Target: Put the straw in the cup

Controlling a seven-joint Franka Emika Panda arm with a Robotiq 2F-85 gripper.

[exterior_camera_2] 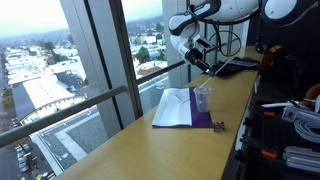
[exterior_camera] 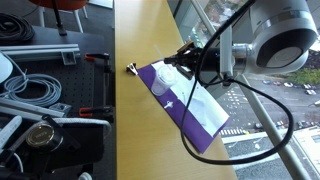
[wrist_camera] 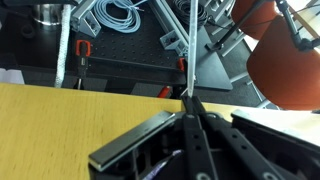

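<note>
In the wrist view my gripper (wrist_camera: 187,100) is shut on the straw (wrist_camera: 189,45), a thin pale stick that runs straight out from the fingertips. In both exterior views the gripper (exterior_camera_2: 197,55) (exterior_camera: 186,60) hangs in the air above the wooden table, higher than the cup and a little beyond it. The clear cup (exterior_camera_2: 203,98) (exterior_camera: 162,86) stands upright on the purple cloth (exterior_camera_2: 178,112) (exterior_camera: 195,115). The straw is just visible as a thin pale line in the exterior views. The cup is out of the wrist view.
A small grey object (exterior_camera_2: 218,126) (exterior_camera: 131,69) lies on the table beside the cloth. A window with a railing (exterior_camera_2: 90,100) runs along one table edge. A dark bench with cables and red clamps (exterior_camera: 40,90) lies along the opposite edge.
</note>
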